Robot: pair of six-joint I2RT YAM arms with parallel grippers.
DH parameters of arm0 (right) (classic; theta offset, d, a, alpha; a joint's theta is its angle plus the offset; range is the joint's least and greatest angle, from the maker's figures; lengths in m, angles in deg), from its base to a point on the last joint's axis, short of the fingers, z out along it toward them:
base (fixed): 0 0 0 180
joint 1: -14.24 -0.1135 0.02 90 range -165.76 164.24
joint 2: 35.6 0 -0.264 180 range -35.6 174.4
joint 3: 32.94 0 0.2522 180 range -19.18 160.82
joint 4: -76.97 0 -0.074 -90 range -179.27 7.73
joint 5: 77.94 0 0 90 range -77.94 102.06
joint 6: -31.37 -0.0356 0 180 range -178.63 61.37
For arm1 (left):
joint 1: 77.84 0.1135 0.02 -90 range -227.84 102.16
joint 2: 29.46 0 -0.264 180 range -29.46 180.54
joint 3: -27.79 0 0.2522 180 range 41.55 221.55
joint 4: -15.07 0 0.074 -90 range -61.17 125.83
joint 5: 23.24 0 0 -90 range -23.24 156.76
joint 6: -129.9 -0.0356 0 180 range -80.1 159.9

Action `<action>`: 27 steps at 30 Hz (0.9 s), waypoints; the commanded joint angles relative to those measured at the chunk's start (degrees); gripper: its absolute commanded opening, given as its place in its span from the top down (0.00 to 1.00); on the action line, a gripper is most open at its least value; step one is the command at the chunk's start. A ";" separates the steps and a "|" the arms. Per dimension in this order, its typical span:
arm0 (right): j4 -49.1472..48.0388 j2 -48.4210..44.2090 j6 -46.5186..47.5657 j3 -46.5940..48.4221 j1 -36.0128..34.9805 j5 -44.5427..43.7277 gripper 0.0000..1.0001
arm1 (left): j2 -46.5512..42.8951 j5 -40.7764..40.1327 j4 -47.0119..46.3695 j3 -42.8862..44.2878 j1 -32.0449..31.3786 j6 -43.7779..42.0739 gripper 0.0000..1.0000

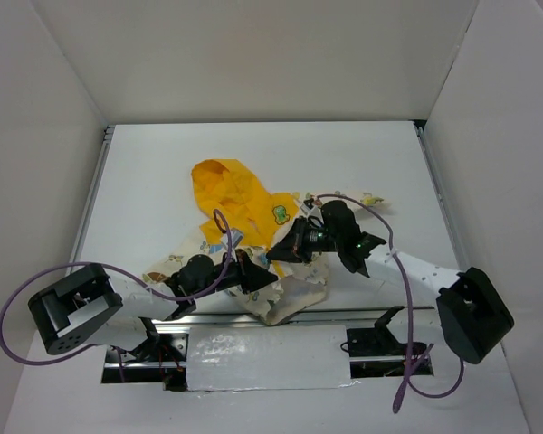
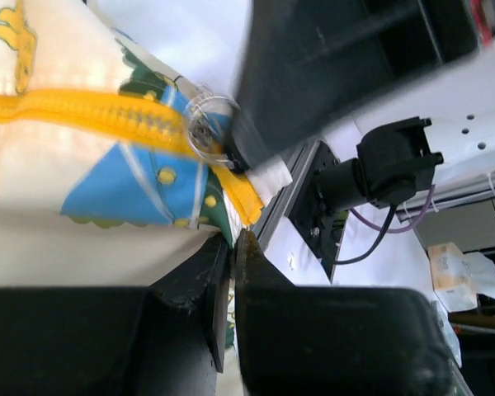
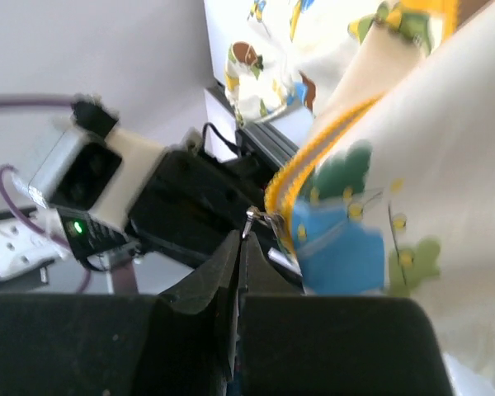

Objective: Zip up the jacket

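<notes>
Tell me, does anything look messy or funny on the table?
Yes. The jacket is not lying flat. Its bottom part is scrunched into a lump at the near edge of the table, while the yellow hood lies spread out behind it.

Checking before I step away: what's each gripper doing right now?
Left gripper: closed at hem of the cream dinosaur-print jacket; grip unclear.
Right gripper: closed on the metal zipper pull.

White table (image 1: 163,181), silver-taped strip (image 1: 262,357) nr front edge.
</notes>
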 commanded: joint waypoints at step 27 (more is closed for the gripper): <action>5.62 36.04 2.88 61.85 20.08 -2.15 1.00 | -5.85 -4.84 10.52 -6.36 -8.81 -0.44 1.00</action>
